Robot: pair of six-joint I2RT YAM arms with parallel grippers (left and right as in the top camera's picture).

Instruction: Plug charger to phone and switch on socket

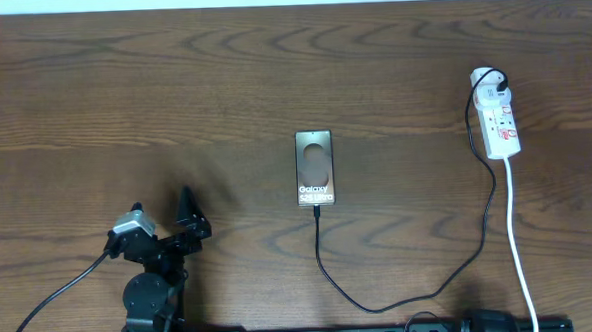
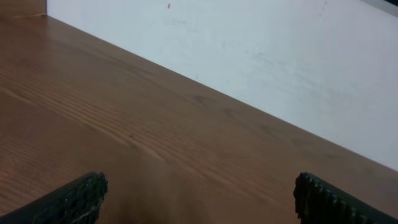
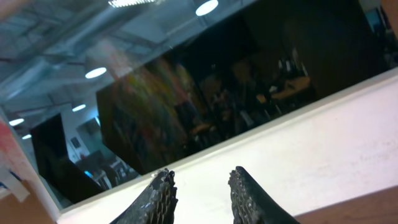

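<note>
Mid-table: a dark grey-bronze, glossy, flat rectangular phone (image 1: 314, 168) with white "Galaxy" lettering lies flat. Its short lower edge is turned toward the robot, so its port faces the arms' side.
Charger lead: a long thin black cable (image 1: 317, 245) meets the phone's lower edge at its small plug tip. It loops toward the near table edge, then climbs right to the white adapter (image 1: 487, 78). The slack loop keeps the lead from tugging the phone. The tip appears seated, though it is too small to confirm.
Socket: a narrow white power strip with small red marks (image 1: 501, 122) lies at the far right, with the adapter plugged in at its far end. Its thick white cord (image 1: 518, 246) runs off toward the near edge. The switch position is too small to read.
Left claw (image 2: 199, 205): it is spread fully wide and holds nothing. It is held well above the brown wood-grain tabletop (image 1: 123, 93) at the near left, well apart from every task item, and is judged idle.
Right claw (image 3: 199, 193): its ribbed fingers are narrowly parted with nothing between them. It points up at the wall, not at the table.
Stage (judgement): the plugging looks done and pressing the strip's switch remains. The strip lies on the right arm's side.
</note>
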